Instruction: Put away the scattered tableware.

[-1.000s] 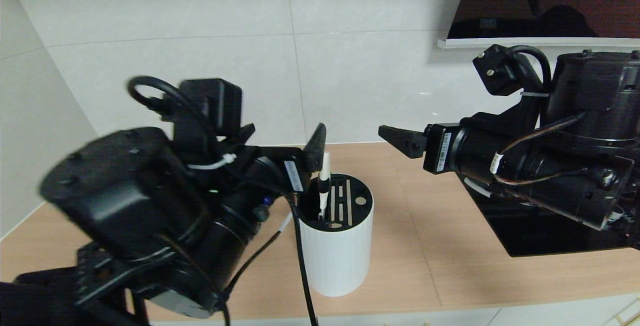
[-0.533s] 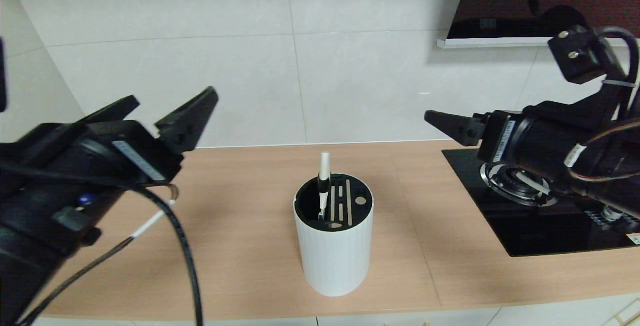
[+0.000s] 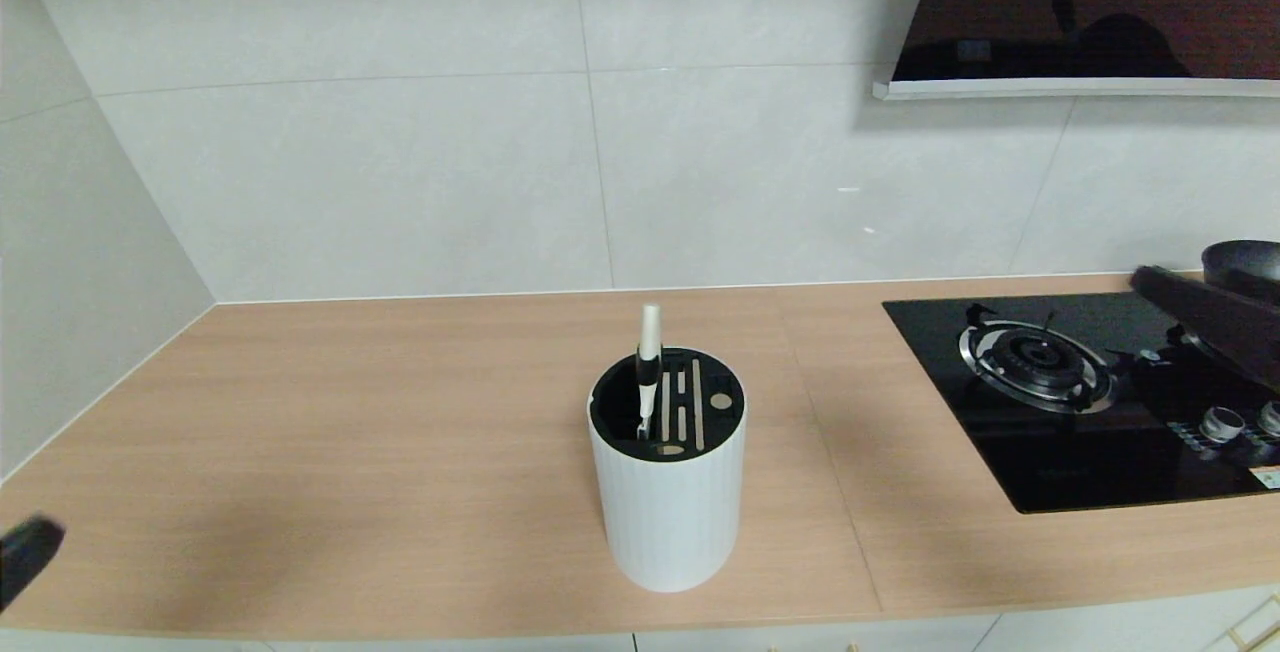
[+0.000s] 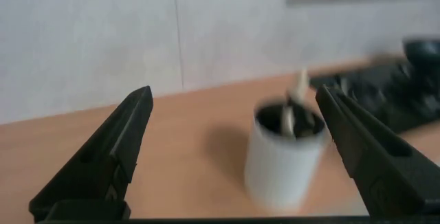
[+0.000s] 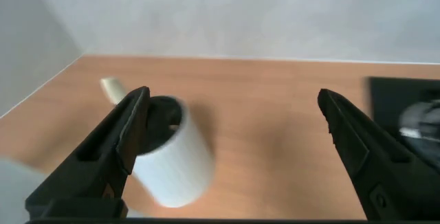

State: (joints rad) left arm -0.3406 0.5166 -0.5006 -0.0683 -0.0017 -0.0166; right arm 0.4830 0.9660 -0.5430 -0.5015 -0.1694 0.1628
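White-handled utensil (image 3: 648,357) stands upright in a slot of the white cylindrical holder (image 3: 668,502) on the worktop (image 3: 400,402). Left tool (image 4: 234,93) and right tool (image 5: 232,93), both spread wide and empty, face the holder, well apart from it. The stowing step appears complete; the next move calls for seeking any remaining tableware.

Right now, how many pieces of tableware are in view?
1. A white-handled utensil stands upright in a slot of the white holder, which sits on the wooden counter. Shorter pieces could be hidden inside the holder; I cannot tell.
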